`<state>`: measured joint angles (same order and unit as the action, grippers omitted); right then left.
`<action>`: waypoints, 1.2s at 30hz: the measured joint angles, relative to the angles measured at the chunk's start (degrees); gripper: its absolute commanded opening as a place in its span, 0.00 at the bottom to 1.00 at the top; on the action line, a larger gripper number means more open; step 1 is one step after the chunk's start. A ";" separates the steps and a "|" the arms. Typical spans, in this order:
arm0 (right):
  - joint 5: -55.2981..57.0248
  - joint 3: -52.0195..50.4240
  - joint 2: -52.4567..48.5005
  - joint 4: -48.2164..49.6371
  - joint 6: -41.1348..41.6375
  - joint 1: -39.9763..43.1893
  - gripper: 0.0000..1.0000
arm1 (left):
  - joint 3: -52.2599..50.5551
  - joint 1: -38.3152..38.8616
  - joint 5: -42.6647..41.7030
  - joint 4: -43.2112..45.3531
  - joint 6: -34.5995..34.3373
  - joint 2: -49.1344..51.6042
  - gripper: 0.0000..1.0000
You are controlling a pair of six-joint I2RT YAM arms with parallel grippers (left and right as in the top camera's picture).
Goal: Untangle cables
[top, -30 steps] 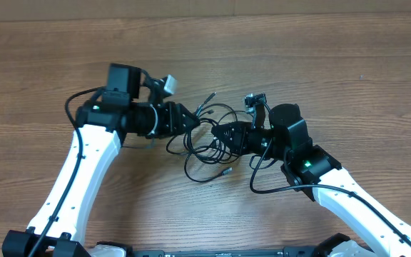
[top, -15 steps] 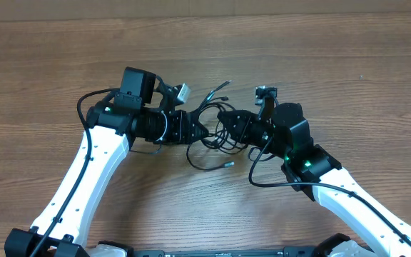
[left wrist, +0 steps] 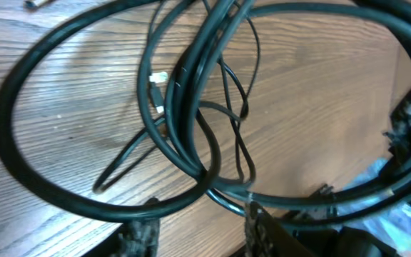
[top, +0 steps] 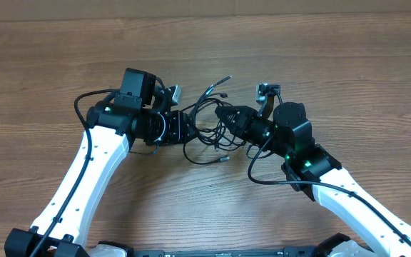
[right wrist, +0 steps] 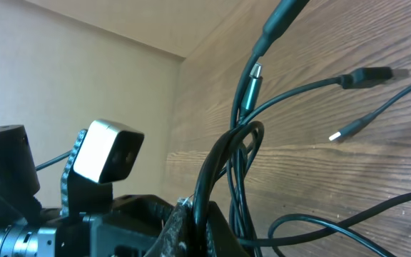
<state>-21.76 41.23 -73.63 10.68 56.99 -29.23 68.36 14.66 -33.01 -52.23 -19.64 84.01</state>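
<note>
Currently the cables (top: 207, 130) hang in one bunch above the table (top: 334, 57), between my two arms. Right gripper (right wrist: 195, 227): jaws pinched together on several strands that rise straight out of them. Left gripper (left wrist: 200, 232): jaws stand apart, with a big loop and a few thinner strands crossing just ahead of the gap; nothing squeezed that I can see. Main risk, as I judge it: many strands cross at one spot near the left fingers (left wrist: 143, 235), so a straight pull apart would likely cinch that crossing into a knot rather than free it. Second risk: a silver-tipped plug (right wrist: 254, 71) stands among the raised strands and could hook a loop when dragged through. Third: my grippers are very near each other, and the camera (right wrist: 105, 153) on the left wrist is just beside the right jaws; a careless swing could knock them together. The right arm's own thick cord (top: 250, 171) droops near the bunch and may snag.
</note>
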 measured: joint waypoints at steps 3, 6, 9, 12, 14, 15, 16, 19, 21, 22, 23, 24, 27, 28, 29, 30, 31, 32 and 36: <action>-0.57 0.00 0.00 0.00 0.07 0.00 0.04 | 0.00 0.00 1.86 0.55 -1.42 0.00 0.34; -0.92 0.00 0.00 0.02 0.13 0.00 0.04 | 0.00 0.00 3.13 1.57 -2.34 0.00 0.33; -1.42 0.00 0.00 0.00 0.22 0.00 0.04 | 0.00 0.00 3.78 2.49 -2.97 0.00 0.33; -1.84 0.00 0.00 0.02 0.20 0.00 0.04 | 0.00 0.00 4.17 2.80 -3.39 0.00 0.33; -2.03 0.00 0.00 0.00 0.22 0.00 0.04 | 0.00 0.00 4.22 2.91 -3.98 0.00 0.33; -2.03 0.00 0.00 0.02 0.24 0.00 0.04 | 0.00 0.00 4.28 2.91 -4.04 0.00 0.33; -2.03 0.00 0.00 0.04 0.20 0.00 0.04 | 0.00 0.00 4.37 2.93 -4.13 0.00 0.33; -2.05 0.00 0.00 0.02 0.24 0.00 0.04 | 0.00 0.46 4.52 2.93 -4.24 0.00 0.32; -2.10 0.00 0.00 0.07 0.22 0.00 0.04 | 0.00 1.31 4.79 2.99 -4.26 0.00 0.33; -2.23 0.00 0.00 0.07 0.24 0.00 0.04 | 0.00 1.57 4.87 3.04 -4.39 0.00 0.33; -2.27 0.00 0.00 0.09 0.22 0.00 0.04 | 0.00 2.05 5.33 3.30 -4.68 0.00 0.33; -2.29 0.00 0.00 0.04 0.24 0.00 0.04 | 0.00 2.40 5.66 3.58 -4.92 0.00 0.33; -2.45 0.00 0.00 0.04 0.24 0.00 0.04 | 0.00 3.50 6.64 4.07 -5.62 0.00 0.33; -2.45 0.00 0.00 0.09 0.22 0.00 0.04 | 0.00 3.85 7.04 4.07 -5.81 0.00 0.33; -2.45 0.00 0.00 0.09 0.24 0.00 0.04 | 0.00 4.17 7.45 4.04 -5.99 0.00 0.33; -2.45 0.00 0.00 0.07 0.24 0.00 0.04 | 0.00 4.48 8.04 4.04 -6.21 0.00 0.33; -2.45 0.00 0.00 0.07 0.24 0.00 0.04 | 0.00 4.61 8.48 4.04 -6.40 0.00 0.33; -2.49 0.00 0.00 0.07 0.22 0.00 0.04 | 0.00 4.87 9.03 4.04 -6.67 0.00 0.32; -2.58 0.00 0.00 0.07 0.22 0.00 0.04 | 0.00 5.27 10.62 4.04 -7.45 0.00 0.33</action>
<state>-24.34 41.23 -73.63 10.74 57.21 -29.23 68.36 19.92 -22.39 -48.18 -27.09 84.01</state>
